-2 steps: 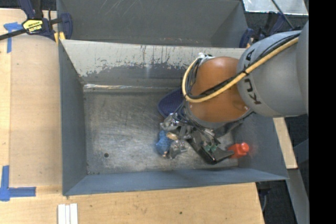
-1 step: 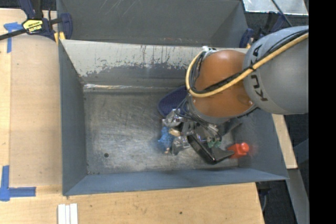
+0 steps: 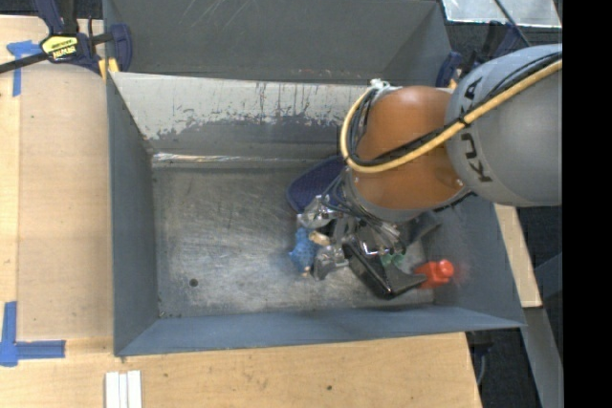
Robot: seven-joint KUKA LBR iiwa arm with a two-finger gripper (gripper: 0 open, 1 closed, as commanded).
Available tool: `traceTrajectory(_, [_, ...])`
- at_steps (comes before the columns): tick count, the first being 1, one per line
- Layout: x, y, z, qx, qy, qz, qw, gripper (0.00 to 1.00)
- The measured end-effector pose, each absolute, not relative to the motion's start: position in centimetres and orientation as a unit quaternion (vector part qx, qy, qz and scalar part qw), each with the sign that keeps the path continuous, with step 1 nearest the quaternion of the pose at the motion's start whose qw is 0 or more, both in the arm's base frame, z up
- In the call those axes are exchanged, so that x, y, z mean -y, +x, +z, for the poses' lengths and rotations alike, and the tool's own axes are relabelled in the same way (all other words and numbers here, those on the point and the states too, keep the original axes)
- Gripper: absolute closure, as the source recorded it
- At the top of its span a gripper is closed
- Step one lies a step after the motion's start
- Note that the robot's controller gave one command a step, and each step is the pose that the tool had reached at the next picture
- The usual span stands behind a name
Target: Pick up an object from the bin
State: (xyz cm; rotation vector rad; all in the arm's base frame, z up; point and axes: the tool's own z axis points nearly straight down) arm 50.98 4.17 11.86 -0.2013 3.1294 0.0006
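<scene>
**A:** How many things were in the bin (image 3: 220,234)?

**B:** Four that I could count for certain, plus a scrap. All of them lay crowded just below the arm's orange cover (image 3: 406,148), which was one smooth, glossy dome.

**A:** Go on, one by one.

**B:** There was one dark blue piece (image 3: 314,186), curved and matte like a shallow scoop, at the cover's lower left edge. One small light-blue piece (image 3: 303,249), lumpy and irregular, lay further below the cover on that same side. One black piece (image 3: 375,274), blocky and hard-edged with a slight sheen, lay straight below the cover. One red piece (image 3: 438,271), rounded and plastic-looking, lay below the cover's right side, touching the black one. A green scrap (image 3: 390,256) sat on the black piece, too small to make out.

**A:** And the jaws?

**B:** They were metal and down in that cluster beneath the cover, with the light-blue piece right against them. Whether they were open, closed or gripping it, I could not tell.

**A:** And the bin itself?

**B:** It was one bin of grey sheet metal, with sloped walls and a scuffed floor.
</scene>
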Motion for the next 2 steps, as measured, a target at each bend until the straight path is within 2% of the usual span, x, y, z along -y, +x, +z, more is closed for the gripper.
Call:
traceTrajectory(1, [-4.2,51.1,12.7,-0.998,-0.063,0.0,0.003,1.0])
traceTrajectory(2, [-4.2,51.3,17.8,-0.998,-0.062,0.0,0.004,1.0])
